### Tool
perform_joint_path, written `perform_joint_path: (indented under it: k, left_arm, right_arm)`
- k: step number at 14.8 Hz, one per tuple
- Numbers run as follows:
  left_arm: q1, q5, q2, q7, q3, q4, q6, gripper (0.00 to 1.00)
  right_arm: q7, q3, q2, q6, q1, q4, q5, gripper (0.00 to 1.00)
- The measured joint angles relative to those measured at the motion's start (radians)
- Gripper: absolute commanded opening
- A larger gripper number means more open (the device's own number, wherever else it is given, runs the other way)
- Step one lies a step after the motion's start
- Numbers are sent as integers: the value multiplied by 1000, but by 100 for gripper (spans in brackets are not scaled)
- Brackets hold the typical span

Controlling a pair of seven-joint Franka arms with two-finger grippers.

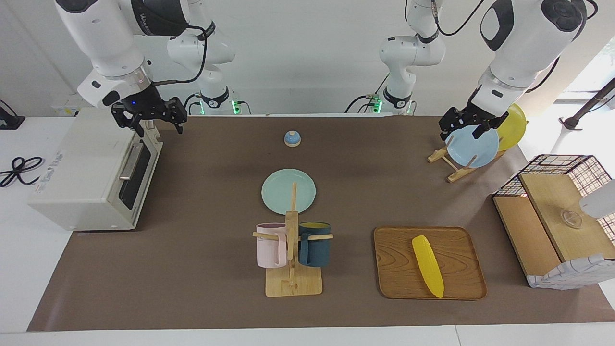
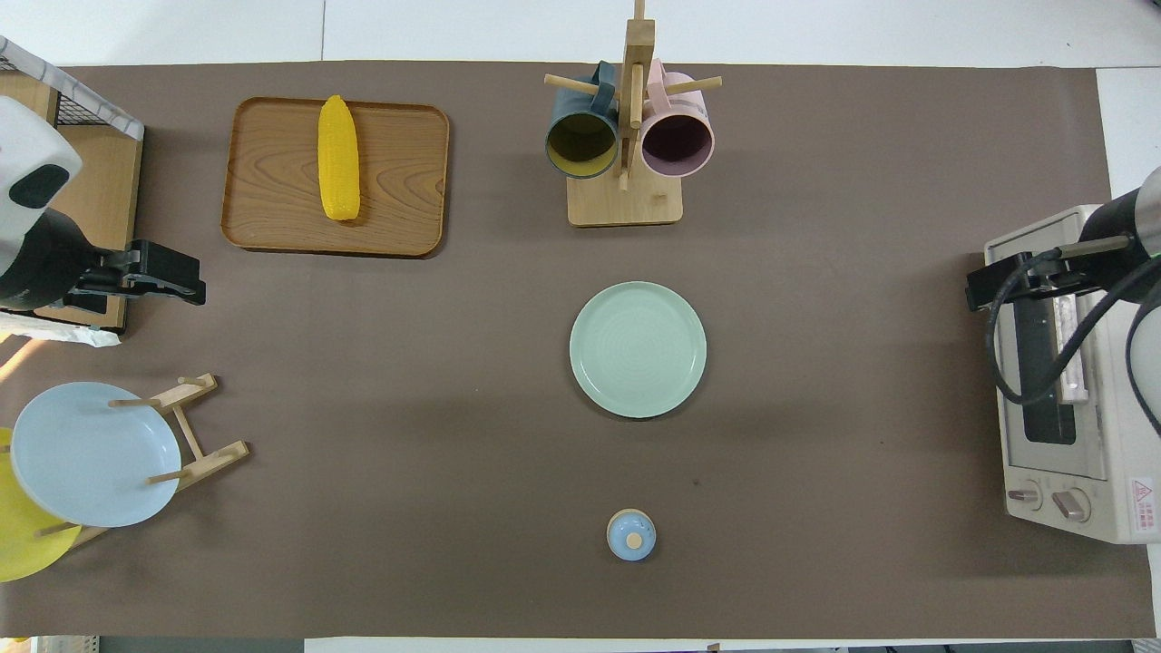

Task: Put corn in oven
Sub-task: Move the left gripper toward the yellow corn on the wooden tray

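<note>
The yellow corn (image 1: 427, 259) (image 2: 338, 170) lies flat on a wooden tray (image 1: 394, 283) (image 2: 399, 181), toward the left arm's end of the table and far from the robots. The cream-white oven (image 1: 81, 178) (image 2: 1102, 472) stands at the right arm's end, with its dark glass door and silver handle (image 1: 129, 163) closed. My right gripper (image 1: 158, 126) (image 2: 984, 288) hangs open and empty above the oven's top edge over the door. My left gripper (image 1: 460, 133) (image 2: 181, 279) hangs open and empty over the mat between the basket and the plate rack.
A mug rack (image 1: 293, 283) (image 2: 624, 201) with a pink and a dark blue mug stands mid-table beside the tray. A pale green plate (image 1: 288, 191) (image 2: 638, 349) and a small blue bell (image 1: 292, 138) (image 2: 630, 535) lie nearer the robots. A plate rack (image 1: 473, 146) (image 2: 86, 453) and a wood-and-wire basket (image 1: 552, 216) stand at the left arm's end.
</note>
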Motion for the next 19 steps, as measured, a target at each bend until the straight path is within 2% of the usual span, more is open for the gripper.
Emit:
perform_joint_path:
  k: [8, 9, 10, 11, 15, 19]
  left_arm:
    - [0, 0, 0, 0, 4, 0, 1, 100]
    - [0, 0, 0, 0, 4, 0, 1, 100]
    - [0, 0, 0, 0, 4, 0, 1, 100]
    - [0, 0, 0, 0, 3, 0, 2, 100]
    - [0, 0, 1, 0, 2, 0, 54, 100]
    - [0, 0, 35, 0, -1, -2, 109, 100]
  right_arm:
    - [0, 0, 0, 0, 7, -1, 0, 100]
    - [0, 0, 0, 1, 7, -3, 0, 97]
    - [0, 0, 0, 7, 7, -6, 0, 51]
    - [0, 0, 0, 17, 7, -10, 0, 1]
    - [-9, 0, -3, 38, 5, -42, -9, 0]
    - [-14, -3, -36, 176, -38, -169, -15, 0]
